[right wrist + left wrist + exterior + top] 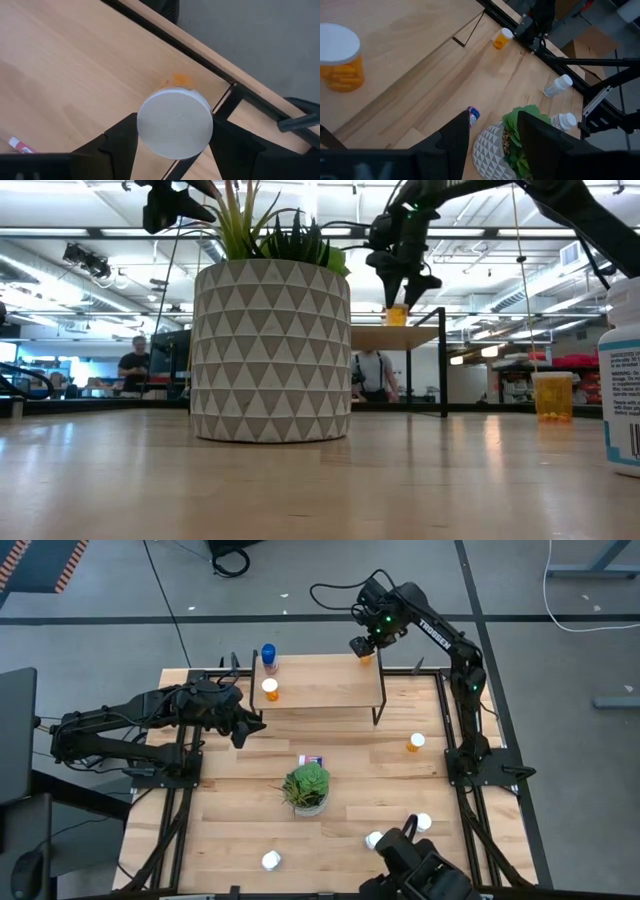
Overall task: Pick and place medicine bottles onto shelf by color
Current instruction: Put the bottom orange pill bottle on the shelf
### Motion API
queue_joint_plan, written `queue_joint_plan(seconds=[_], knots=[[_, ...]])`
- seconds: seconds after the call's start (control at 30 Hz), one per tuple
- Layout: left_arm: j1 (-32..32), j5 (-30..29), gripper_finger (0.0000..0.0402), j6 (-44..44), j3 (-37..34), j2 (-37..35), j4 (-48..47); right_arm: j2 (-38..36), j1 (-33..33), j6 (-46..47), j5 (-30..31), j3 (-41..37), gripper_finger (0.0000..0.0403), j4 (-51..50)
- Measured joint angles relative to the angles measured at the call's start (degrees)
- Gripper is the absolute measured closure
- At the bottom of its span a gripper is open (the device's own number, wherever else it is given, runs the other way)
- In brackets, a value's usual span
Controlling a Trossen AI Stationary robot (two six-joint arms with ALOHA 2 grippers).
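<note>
The right gripper (pixel 364 648) hangs over the far right corner of the shelf (pixel 330 690), its fingers on either side of an orange bottle (pixel 175 123) with a white cap that stands upright on the board. In the right wrist view the cap fills the gap between the two fingers; whether they press it or just flank it, I cannot tell.

The left gripper (pixel 243 727) hovers just off the shelf's near left corner, jaws partly apart with nothing between them.

On the shelf's left end stand a blue bottle (pixel 268 657) and a second orange bottle (pixel 271 690). A third orange bottle (pixel 416 743) stands on the table right of the shelf. A potted plant (pixel 306 787) sits on the table in front of the shelf, with three white bottles (pixel 271 860) farther out beyond it.
</note>
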Motion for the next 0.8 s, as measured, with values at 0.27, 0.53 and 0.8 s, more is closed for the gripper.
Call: queue_joint_plan(seconds=[0.27, 0.53, 0.8], knots=[[0.00, 0.00, 0.0230, -0.17, 0.00, 0.00, 0.00, 0.31, -0.74, 1.08, -0.40, 0.00, 0.0177, 0.72], [-0.01, 0.00, 0.0229, 0.18, 0.00, 0.00, 0.00, 2.04, -0.64, 1.72, -1.95, 0.06, 0.0177, 0.72], [-0.83, 0.00, 0.0228, -0.20, 0.00, 0.00, -0.02, 2.21, -0.33, 1.49, -2.01, 0.09, 0.0177, 2.05]])
